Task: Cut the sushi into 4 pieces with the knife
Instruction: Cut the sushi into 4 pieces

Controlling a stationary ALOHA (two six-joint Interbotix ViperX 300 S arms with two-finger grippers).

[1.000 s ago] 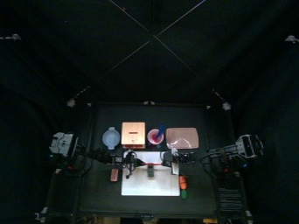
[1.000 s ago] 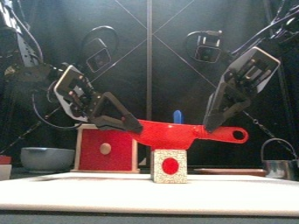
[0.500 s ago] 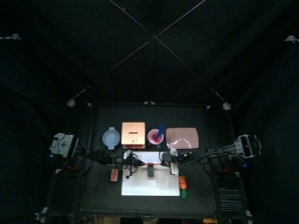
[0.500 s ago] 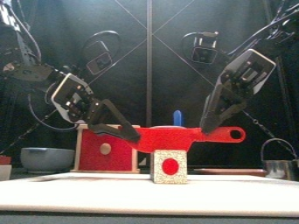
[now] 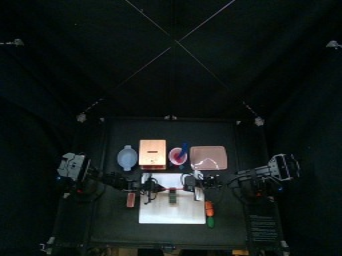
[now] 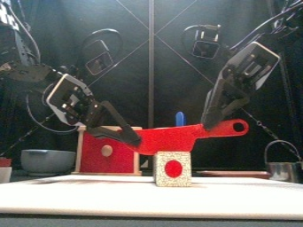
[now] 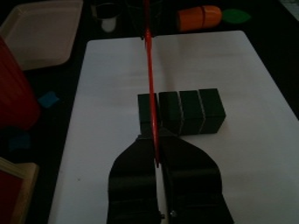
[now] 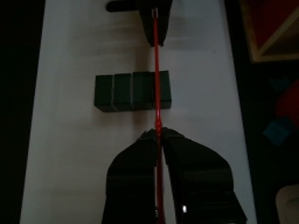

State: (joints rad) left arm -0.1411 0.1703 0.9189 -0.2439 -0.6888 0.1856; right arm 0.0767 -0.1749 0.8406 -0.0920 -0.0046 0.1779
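Observation:
A red toy knife (image 6: 178,138) is held at both ends: my left gripper (image 6: 122,135) is shut on its blade tip and my right gripper (image 6: 213,127) on its handle side. It hangs slightly tilted, handle end higher, just over the sushi roll (image 6: 173,168) on the white cutting board (image 6: 71,191). In the left wrist view the knife (image 7: 149,79) runs edge-on across the dark green roll (image 7: 187,112), about one block in from an end, out from my left gripper (image 7: 156,144). The right wrist view shows the same line (image 8: 155,79) over the roll (image 8: 122,90), starting at my right gripper (image 8: 156,138).
Behind the board stand a blue-grey bowl (image 6: 45,160), the wooden box with its red drawer front (image 6: 104,151) and a metal cutter (image 6: 282,167). A blue knife (image 6: 179,117) sticks up behind. The pink tray (image 7: 41,31) and orange (image 7: 201,15) and green toys lie past the board's end.
The knife has tilted: its handle end rose with my right gripper, and the blade end in my left gripper sank a little toward the roll.

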